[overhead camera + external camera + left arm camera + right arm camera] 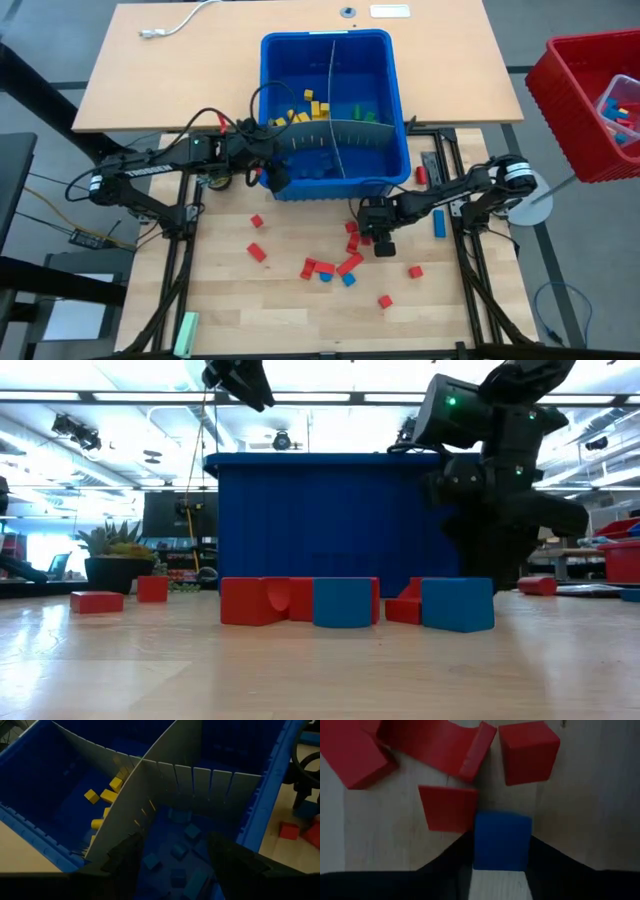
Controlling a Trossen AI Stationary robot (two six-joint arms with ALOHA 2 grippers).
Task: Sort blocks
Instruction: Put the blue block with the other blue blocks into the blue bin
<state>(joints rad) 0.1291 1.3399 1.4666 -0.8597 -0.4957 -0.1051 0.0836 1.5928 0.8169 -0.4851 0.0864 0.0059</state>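
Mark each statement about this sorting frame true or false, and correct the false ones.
1. A blue block sits between the right gripper fingers. True.
2. The left gripper hangs over the bin's yellow compartment. False: it hangs over the blue bin's compartment of blue blocks.
3. The yellow blocks lie in the bin. True.
4. Every loose block on the table is blue. False: most are red blocks.
5. The left gripper holds a red block. False: it is open and empty.

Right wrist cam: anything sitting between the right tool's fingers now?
Yes. In the right wrist view a blue block sits between the right tool's dark fingers, on the table. A red block lies right beside it.
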